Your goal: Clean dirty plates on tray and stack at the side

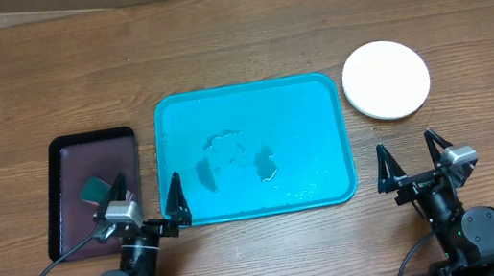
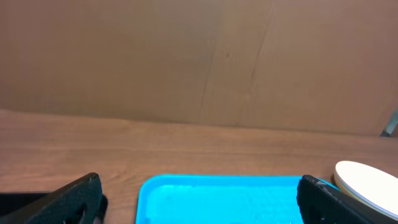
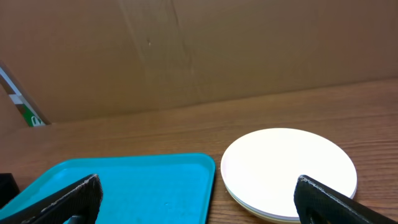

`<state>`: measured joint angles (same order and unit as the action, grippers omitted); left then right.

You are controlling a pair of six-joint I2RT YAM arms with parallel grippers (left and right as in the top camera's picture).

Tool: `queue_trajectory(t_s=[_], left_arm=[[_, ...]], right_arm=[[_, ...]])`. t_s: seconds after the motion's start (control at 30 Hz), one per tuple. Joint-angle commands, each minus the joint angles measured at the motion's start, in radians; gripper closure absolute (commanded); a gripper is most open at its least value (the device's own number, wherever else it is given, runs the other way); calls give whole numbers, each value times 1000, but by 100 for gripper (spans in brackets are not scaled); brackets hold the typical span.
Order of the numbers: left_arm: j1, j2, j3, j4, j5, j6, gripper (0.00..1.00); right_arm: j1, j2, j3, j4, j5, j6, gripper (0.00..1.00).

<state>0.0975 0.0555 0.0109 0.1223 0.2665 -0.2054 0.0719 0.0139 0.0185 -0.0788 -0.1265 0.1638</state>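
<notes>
The teal-blue tray [image 1: 246, 95] lies in the middle of the table with no plates on it, only wet patches. It also shows in the left wrist view [image 2: 186, 186] and the right wrist view [image 3: 124, 180]. A stack of plates [image 1: 386, 80] with the white one on top stands on the table to the right of the tray; it shows in the right wrist view [image 3: 286, 165] and at the edge of the left wrist view [image 2: 370, 183]. The blue and yellow-green plates are hidden. My left gripper [image 1: 147, 203] is open and empty at the tray's near left corner. My right gripper [image 1: 413, 159] is open and empty, near the plate stack.
A dark maroon-black tray [image 1: 66, 159] lies left of the teal tray and holds a small dark green sponge [image 1: 96, 188]. A cardboard wall [image 2: 199, 56] stands behind the table.
</notes>
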Motion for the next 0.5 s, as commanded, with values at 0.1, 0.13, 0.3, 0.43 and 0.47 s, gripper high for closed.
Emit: queue_trajectory(t_s=[0.1,0.13,0.3,0.43,0.47], left_arm=[[-18,-53,-6,-20,-104,-8,0],[-24,-53,-6,-32,-124,-8,0],[-52,-53,-6,-156,-190,0,0],[-73,-52,-6,-199,-196,12,0],[-77,-52,-6,-197,-196,28,0]], right_arm=[[-5,-11,-10,5,-2,0,0],[-5,-11,-10,5,-2,0,0],[-5,-11,-10,5,-2,0,0],[-5,-11,-10,5,-2,0,0],[-5,-11,-10,5,-2,0,0]])
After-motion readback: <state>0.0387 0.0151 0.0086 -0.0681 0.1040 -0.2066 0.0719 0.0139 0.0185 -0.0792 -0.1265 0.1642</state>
